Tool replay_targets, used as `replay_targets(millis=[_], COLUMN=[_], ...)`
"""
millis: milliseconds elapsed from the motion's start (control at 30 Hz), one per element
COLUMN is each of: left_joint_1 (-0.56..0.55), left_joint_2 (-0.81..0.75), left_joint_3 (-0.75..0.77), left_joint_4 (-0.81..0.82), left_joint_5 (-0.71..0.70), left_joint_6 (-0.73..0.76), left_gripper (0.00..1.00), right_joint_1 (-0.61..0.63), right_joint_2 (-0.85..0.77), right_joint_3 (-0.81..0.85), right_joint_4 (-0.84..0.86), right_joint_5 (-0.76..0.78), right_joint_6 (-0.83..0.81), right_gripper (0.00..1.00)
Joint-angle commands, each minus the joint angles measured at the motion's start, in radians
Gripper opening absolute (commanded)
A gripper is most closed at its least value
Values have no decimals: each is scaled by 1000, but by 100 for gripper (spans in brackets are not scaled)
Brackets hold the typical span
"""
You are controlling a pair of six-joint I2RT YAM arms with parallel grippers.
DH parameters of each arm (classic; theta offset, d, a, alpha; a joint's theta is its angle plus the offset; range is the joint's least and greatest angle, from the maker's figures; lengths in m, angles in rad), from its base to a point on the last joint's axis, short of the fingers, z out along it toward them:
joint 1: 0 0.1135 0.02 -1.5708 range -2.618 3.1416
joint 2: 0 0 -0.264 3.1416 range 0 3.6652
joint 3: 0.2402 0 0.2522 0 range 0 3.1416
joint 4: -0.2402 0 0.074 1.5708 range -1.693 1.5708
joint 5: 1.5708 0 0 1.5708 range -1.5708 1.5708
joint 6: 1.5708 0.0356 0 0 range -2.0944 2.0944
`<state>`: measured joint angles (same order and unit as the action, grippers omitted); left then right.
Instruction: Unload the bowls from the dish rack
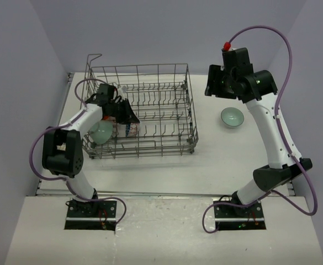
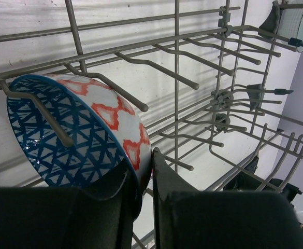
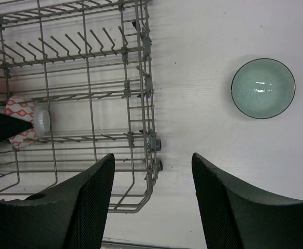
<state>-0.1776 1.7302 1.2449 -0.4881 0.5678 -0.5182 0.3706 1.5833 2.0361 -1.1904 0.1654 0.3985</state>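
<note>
The grey wire dish rack (image 1: 190, 105) stands left of centre. A whitish bowl with a reddish pattern outside and blue triangles inside (image 2: 78, 135) leans on its side against the tines near the rack's front left. My left gripper (image 2: 143, 166) is shut on this bowl's rim, one finger inside and one outside. From above, that bowl (image 1: 131, 128) shows just beyond the left gripper (image 1: 129, 117). A pale mint-green bowl (image 1: 101, 131) stands in the rack's left end. My right gripper (image 1: 213, 88) hovers open and empty high above the table, right of the rack.
A second mint-green bowl (image 3: 263, 88) sits upright on the white table right of the rack (image 3: 141, 93); the same bowl (image 1: 232, 117) lies below the right arm. Walls close in on both sides. Upright tines (image 2: 177, 78) surround the gripped bowl.
</note>
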Motion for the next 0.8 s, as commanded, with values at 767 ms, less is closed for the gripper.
replay_targets(millis=[767], left_joint_1=[32], left_joint_2=[-238], left_joint_3=[-79], left_joint_4=[575], left_joint_5=[333], left_joint_6=[-354], left_gripper=[0], right_joint_1=[-6], right_joint_2=[0], right_joint_3=[42], right_joint_4=[-18], right_joint_5=[-7], right_joint_6=[-26], right_gripper=[62])
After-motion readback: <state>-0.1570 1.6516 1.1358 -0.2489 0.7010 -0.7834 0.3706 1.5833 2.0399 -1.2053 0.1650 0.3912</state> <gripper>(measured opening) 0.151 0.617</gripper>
